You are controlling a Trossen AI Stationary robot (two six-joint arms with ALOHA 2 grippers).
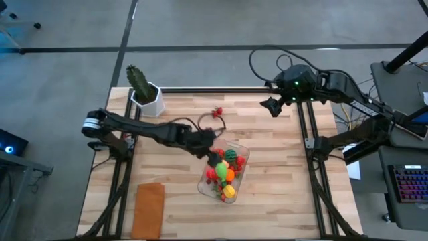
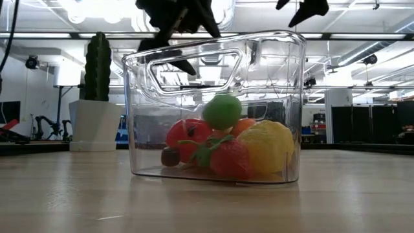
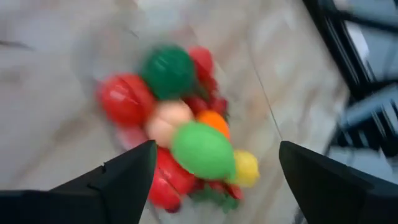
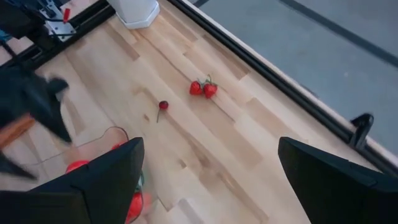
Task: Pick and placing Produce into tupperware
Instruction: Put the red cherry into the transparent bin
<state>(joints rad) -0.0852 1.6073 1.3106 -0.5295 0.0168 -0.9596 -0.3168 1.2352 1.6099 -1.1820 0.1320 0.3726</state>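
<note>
From above I see the pale wooden counter (image 1: pixel 267 201) framed by black rails, standing on a grey concrete floor (image 1: pixel 200 27) crossed by dark seams. A keyboard (image 1: pixel 409 184) with lit keys sits on a desk to one side. Looking level across the counter, I see a bright hall behind it: white ceiling lights (image 2: pixel 97 8), beams, and dark cabinets (image 2: pixel 362 123) along the far wall.

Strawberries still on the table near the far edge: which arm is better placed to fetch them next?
Probably the left. Its open gripper hangs low over the tupperware near the strawberries, which the right wrist view shows plainly. The right gripper, open, is higher and farther off.
</note>
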